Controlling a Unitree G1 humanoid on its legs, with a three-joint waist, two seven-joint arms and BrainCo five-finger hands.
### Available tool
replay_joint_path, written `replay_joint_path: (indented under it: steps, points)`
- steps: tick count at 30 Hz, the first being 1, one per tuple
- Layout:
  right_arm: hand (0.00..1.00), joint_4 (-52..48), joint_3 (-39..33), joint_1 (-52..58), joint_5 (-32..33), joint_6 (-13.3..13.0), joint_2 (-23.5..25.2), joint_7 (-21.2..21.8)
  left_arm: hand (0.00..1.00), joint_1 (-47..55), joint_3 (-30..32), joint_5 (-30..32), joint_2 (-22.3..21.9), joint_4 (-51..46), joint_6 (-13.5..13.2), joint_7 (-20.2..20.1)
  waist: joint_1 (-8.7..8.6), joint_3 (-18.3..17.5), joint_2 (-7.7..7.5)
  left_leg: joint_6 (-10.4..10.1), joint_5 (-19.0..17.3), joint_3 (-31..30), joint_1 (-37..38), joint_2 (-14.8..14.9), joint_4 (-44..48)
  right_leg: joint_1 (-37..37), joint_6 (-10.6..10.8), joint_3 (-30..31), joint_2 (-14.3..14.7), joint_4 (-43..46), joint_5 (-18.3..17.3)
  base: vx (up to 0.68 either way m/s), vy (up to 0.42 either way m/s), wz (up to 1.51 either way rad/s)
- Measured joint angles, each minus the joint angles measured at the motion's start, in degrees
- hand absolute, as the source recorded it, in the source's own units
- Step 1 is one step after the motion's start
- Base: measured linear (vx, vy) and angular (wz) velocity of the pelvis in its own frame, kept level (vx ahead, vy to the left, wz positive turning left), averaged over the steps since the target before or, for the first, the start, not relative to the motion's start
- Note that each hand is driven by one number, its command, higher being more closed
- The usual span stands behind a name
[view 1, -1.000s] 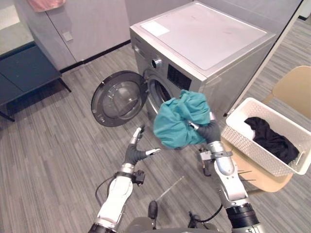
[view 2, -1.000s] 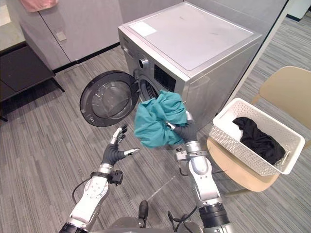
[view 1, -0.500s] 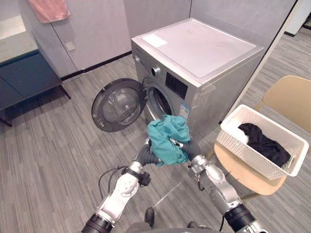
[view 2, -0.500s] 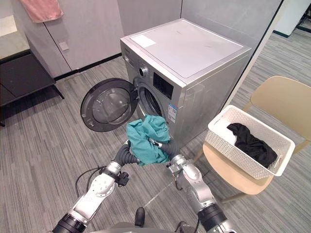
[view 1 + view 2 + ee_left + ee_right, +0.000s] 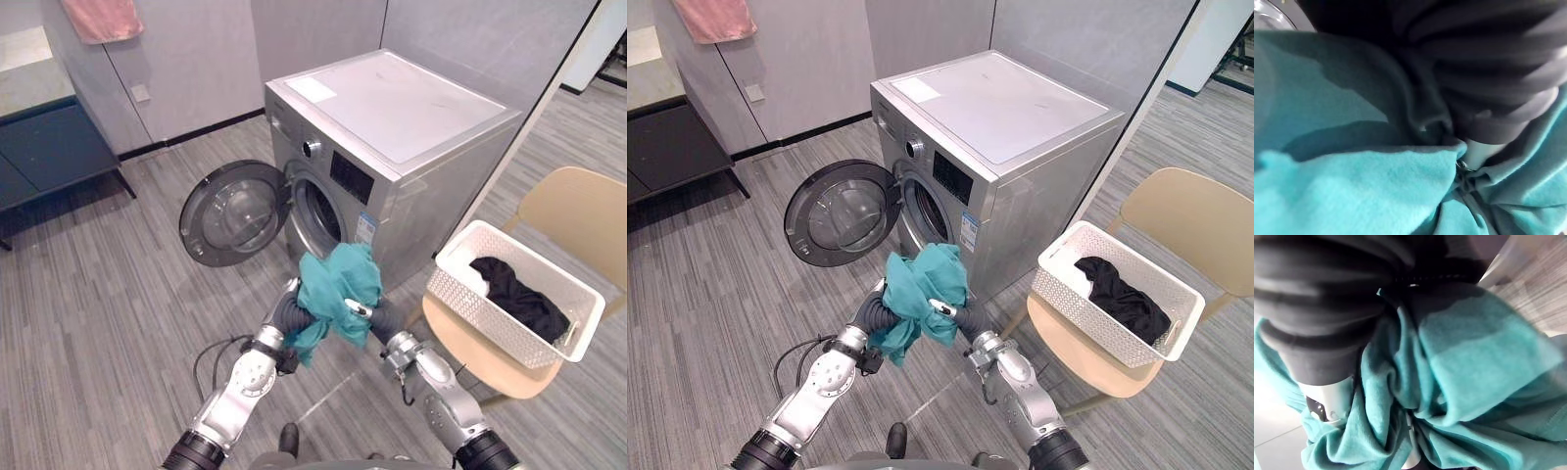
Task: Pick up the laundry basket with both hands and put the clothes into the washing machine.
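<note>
Teal, soft and crumpled, the garment [image 5: 338, 289] hangs bunched between the two hands, just in front of the silver washing machine's [image 5: 411, 127] open porthole, with a tail of cloth drooping below. The right hand [image 5: 380, 315] is opening on it, one silver finger laid over the folds and the others buried in them. The left hand [image 5: 289, 313] meets the bundle from the other side, sunk under the cloth, and its grip cannot be made out. The round glass door [image 5: 230, 213] stands swung wide. To the right, a white perforated plastic laundry basket [image 5: 458, 291] sits on a tan chair [image 5: 578, 211] and holds a black garment [image 5: 519, 302]. The chair's far edge is cut off.
</note>
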Motion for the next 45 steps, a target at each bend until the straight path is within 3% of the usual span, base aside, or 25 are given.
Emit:
replay_joint_path:
  steps: [4,10,15,19,24,26,27,28,29,30,32,35,36,37,38,39,40,41,44,45]
  points:
    - [0.00,-5.87,-8.96,2.35,-3.55,-0.75,3.44,-2.88,1.00,2.88,6.03,-1.42,-4.37,-0.01,0.01,0.19,-0.02,-0.17,-0.29,0.15,0.15,0.09,0.58,-0.07,0.24,0.25,-0.09,0.03,0.25,-0.28,0.08,0.06,-0.024,0.00]
    - [0.00,-8.64,-22.41,6.36,-8.31,-2.71,3.96,-7.56,1.00,6.74,14.61,-3.61,-5.44,0.00,0.23,1.52,-0.22,-0.40,-0.64,0.16,0.14,0.07,0.99,-0.10,0.24,1.41,-0.11,-0.25,0.43,-1.85,0.40,0.05,-0.020,0.01]
    - [0.00,-7.23,-26.08,9.83,-15.28,-2.64,3.67,-9.80,1.00,9.88,19.72,-6.41,-6.61,1.37,0.63,1.65,-0.23,-0.37,-0.61,0.13,0.09,0.05,0.84,0.51,0.20,2.06,-0.31,-0.34,1.06,-3.75,1.35,0.01,-0.011,-0.01]
    - [0.00,1.54,-25.88,10.49,-26.09,-2.21,1.58,-11.08,1.00,11.07,20.87,-9.23,-6.34,7.04,1.53,1.49,-0.12,-0.18,-0.30,0.11,0.10,-0.62,0.28,0.80,0.11,2.17,-0.29,-0.73,1.51,-4.71,1.70,-0.02,-0.017,0.06]
    - [0.00,20.31,-27.87,10.22,-35.88,-0.61,0.79,-14.60,1.00,10.77,21.32,-10.19,-6.38,13.19,2.76,1.27,-0.08,1.84,1.15,-0.24,1.31,-6.90,-4.42,-0.26,-0.01,2.15,0.51,-8.82,0.56,-4.31,0.17,-0.03,-0.031,0.77]
    - [0.00,26.82,-30.19,9.73,-36.42,0.64,0.90,-15.48,1.00,10.73,21.67,-10.21,-6.38,14.49,3.59,1.26,-0.21,2.91,1.70,2.27,-0.26,-3.13,-6.36,-0.21,-0.11,2.30,1.16,-13.59,-1.25,-3.27,-0.93,0.02,-0.006,1.37]
    - [0.00,30.05,-31.55,9.68,-36.49,1.56,0.88,-16.39,1.00,10.72,21.75,-10.20,-6.56,15.17,4.10,1.27,-0.37,3.66,1.15,5.17,-1.61,2.99,-6.74,-0.05,0.29,2.68,1.09,-16.34,-2.89,-2.87,-0.90,0.14,0.063,1.30]
    - [0.00,32.86,-32.22,9.30,-36.73,1.93,0.85,-17.08,1.00,10.86,21.74,-10.21,-6.60,16.17,4.28,1.28,-0.17,4.20,1.62,6.46,-1.24,11.52,-7.42,0.95,1.48,3.34,1.31,-18.66,-4.37,-1.44,-1.27,0.15,0.064,1.21]
    - [0.00,33.75,-32.29,9.12,-36.85,2.13,0.82,-17.34,1.00,10.95,21.74,-10.21,-6.58,16.64,4.52,1.27,-0.36,4.39,1.92,7.41,0.09,14.77,-7.63,1.56,2.74,3.83,1.79,-19.66,-4.87,-0.82,-1.77,0.17,0.051,0.88]
    - [0.00,35.47,-32.65,8.17,-36.88,2.79,0.39,-17.56,1.00,11.39,22.12,-10.21,-6.58,17.39,4.79,1.28,-0.38,4.70,2.14,4.39,2.27,16.70,-7.50,1.62,4.18,4.64,2.38,-20.01,-5.39,0.12,-2.32,0.17,0.042,0.61]
    - [0.00,35.97,-32.05,6.23,-36.92,3.07,0.87,-17.82,1.00,11.86,22.69,-10.21,-6.29,18.05,4.79,1.30,-0.38,5.46,1.76,4.32,2.09,16.51,-7.36,0.40,4.20,5.40,2.77,-18.87,-6.30,-0.97,-2.11,0.17,0.059,0.31]
    - [0.00,36.15,-31.76,2.04,-37.49,3.03,2.59,-18.46,1.00,12.46,23.92,-10.19,-6.23,19.15,4.91,1.26,0.05,7.44,-0.53,4.21,-2.81,17.02,-8.14,-1.31,8.30,6.08,4.72,-18.05,-8.24,-1.27,-1.88,0.14,0.100,-0.06]
    - [0.00,36.11,-31.59,1.74,-37.57,2.95,2.83,-18.52,1.00,13.49,24.27,-10.20,-6.36,19.05,4.98,1.24,0.01,8.20,-1.85,4.22,-7.36,17.09,-8.60,-1.99,12.23,6.10,6.09,-17.22,-11.06,2.19,-3.19,0.15,0.118,0.00]
    - [0.00,35.98,-31.51,2.12,-37.62,3.24,2.55,-18.57,1.00,14.52,24.20,-10.20,-6.66,19.04,5.19,1.22,-0.23,8.45,-1.99,4.66,-10.20,16.83,-8.52,-2.90,15.14,4.88,5.07,-15.03,-14.01,8.85,-3.61,0.21,0.174,0.07]
    - [0.00,35.37,-31.28,2.64,-37.63,3.64,2.31,-18.57,1.00,14.91,24.02,-10.19,-6.68,18.91,5.24,1.20,-0.62,8.58,-1.89,5.21,-11.33,16.60,-8.21,-3.25,16.23,2.94,2.19,-12.50,-15.61,14.43,-3.06,0.18,0.141,0.20]
    - [0.00,34.05,-30.16,3.72,-37.62,3.92,1.98,-18.58,1.00,15.13,23.85,-10.19,-6.50,18.34,5.26,1.29,-1.67,8.80,-1.54,5.71,-12.79,16.06,-7.70,-3.26,17.56,-1.05,-2.21,-6.82,-16.72,22.71,-0.17,0.25,0.192,0.27]
    - [0.00,33.27,-29.14,4.43,-37.61,3.88,2.14,-18.59,1.00,15.11,23.79,-10.19,-5.92,17.98,5.28,1.35,-2.39,9.56,-0.89,5.99,-14.12,14.67,-6.71,-2.95,18.53,-4.65,-2.47,-0.29,-15.64,29.24,0.11,0.28,0.147,0.57]
    - [0.00,32.25,-28.16,5.10,-37.57,3.89,3.04,-18.57,1.00,14.22,23.71,-10.18,-5.10,17.97,5.27,1.46,-3.56,10.89,-0.49,6.43,-15.10,12.38,-4.45,-2.41,18.40,-8.02,1.01,5.57,-10.89,33.19,-4.38,0.35,0.122,0.57]
    - [0.00,31.72,-27.38,5.84,-37.39,3.63,3.45,-18.58,1.00,12.21,23.61,-10.19,-4.14,17.73,5.26,2.03,-4.89,12.00,-1.00,6.26,-17.32,10.50,0.05,-2.53,17.04,-14.31,1.38,6.33,-5.06,26.73,-7.00,0.37,0.027,0.41]
    - [0.00,31.71,-27.41,5.81,-37.35,3.62,3.39,-18.61,1.00,11.72,23.47,-10.19,-4.10,17.73,5.26,2.11,-5.07,11.99,-1.03,6.19,-17.82,10.39,0.84,-2.54,16.76,-15.86,1.40,5.44,-4.56,24.40,-6.95,0.38,-0.031,0.33]
